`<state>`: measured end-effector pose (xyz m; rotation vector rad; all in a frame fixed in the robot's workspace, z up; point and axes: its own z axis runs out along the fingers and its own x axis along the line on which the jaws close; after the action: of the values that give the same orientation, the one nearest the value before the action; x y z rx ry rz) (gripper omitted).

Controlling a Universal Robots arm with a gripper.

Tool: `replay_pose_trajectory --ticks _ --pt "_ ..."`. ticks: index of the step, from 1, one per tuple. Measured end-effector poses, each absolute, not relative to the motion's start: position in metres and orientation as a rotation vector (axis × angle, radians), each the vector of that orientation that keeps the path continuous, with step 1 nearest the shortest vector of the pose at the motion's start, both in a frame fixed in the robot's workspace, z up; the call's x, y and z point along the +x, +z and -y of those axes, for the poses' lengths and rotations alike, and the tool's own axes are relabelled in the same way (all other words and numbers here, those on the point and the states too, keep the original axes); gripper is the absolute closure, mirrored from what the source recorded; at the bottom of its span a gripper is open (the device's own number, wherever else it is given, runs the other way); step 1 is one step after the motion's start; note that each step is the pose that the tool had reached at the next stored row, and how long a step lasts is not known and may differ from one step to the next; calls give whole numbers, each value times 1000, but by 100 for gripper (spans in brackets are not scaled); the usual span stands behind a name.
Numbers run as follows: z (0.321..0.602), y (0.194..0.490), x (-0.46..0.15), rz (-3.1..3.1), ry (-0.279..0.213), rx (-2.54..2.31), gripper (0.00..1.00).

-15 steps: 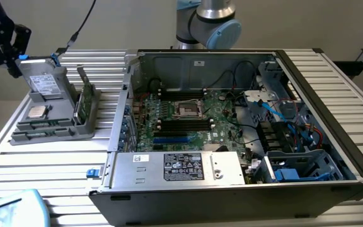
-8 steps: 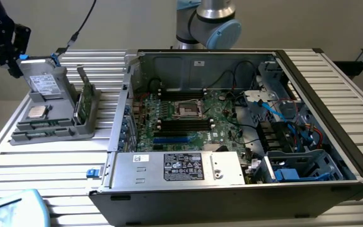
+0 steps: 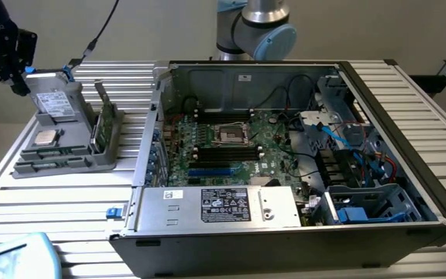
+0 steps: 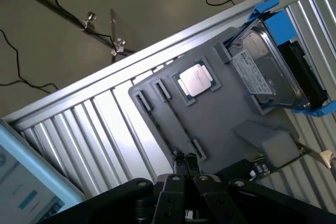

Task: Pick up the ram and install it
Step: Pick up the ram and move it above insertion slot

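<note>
Ram on edge in grey holder, long axis left-to-right

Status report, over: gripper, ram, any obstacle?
Gripper shut, empty, above the grey tray. Ram upright in its tray slot, untouched. Hard drive and processor beside it, none blocking.

Ext. view. Open PC case sits on slatted table. Motherboard is exposed, w/ PSU at its 6 o'clock. Grey tray lies at 9 o'clock of case. Ram stands on edge in tray slot, 6 o'clock side. Drive sits at tray's 12 o'clock. Processor chip lies at 12 o'clock of ram. Gripper hovers near drive, at its 11 o'clock, apart from ram.
</note>
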<state>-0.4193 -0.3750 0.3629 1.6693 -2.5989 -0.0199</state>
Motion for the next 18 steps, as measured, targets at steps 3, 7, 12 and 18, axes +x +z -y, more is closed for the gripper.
replay_pose_trajectory --ticks 3,7,12,18 --pt "375 363 -418 2555 -18 1736 89" --pt "375 363 -417 2492 -17 1825 89" --pt "375 362 -417 2407 -17 1937 89" --pt "375 361 -416 2299 -17 2066 89"
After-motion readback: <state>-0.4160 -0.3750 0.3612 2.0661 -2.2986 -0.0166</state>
